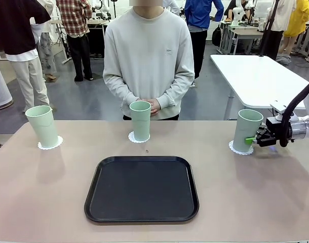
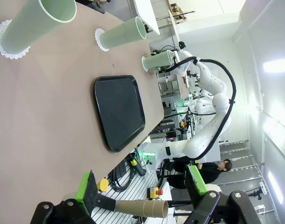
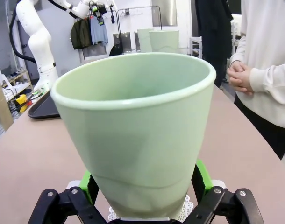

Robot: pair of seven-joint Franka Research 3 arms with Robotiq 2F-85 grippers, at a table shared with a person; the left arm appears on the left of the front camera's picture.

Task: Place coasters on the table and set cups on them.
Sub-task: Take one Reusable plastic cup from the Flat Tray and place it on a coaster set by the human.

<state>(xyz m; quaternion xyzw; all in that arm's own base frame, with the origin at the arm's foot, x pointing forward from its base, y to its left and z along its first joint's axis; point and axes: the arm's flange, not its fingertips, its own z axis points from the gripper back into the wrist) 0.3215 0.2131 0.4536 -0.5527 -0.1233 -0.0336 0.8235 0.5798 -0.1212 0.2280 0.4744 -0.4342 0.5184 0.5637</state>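
Observation:
Three mint-green cups stand on white lacy coasters along the far side of the tan table [image 1: 43,192]. The left cup [image 1: 43,126] rests on its coaster [image 1: 51,144], and the middle cup [image 1: 140,120] on its coaster [image 1: 138,137] in front of the person. My right gripper [image 1: 255,138] is open, its green pads straddling the lower part of the right cup [image 1: 247,129], which sits on a coaster [image 1: 238,148]. The right wrist view shows that cup [image 3: 138,130] upright between the fingers [image 3: 202,175]. My left gripper [image 2: 142,186] hangs open and empty off the table's near left.
A black rounded tray [image 1: 142,188] lies empty at the near middle of the table. The person stands behind the middle cup with hands [image 1: 153,105] clasped. A white table [image 1: 256,71] stands at the back right.

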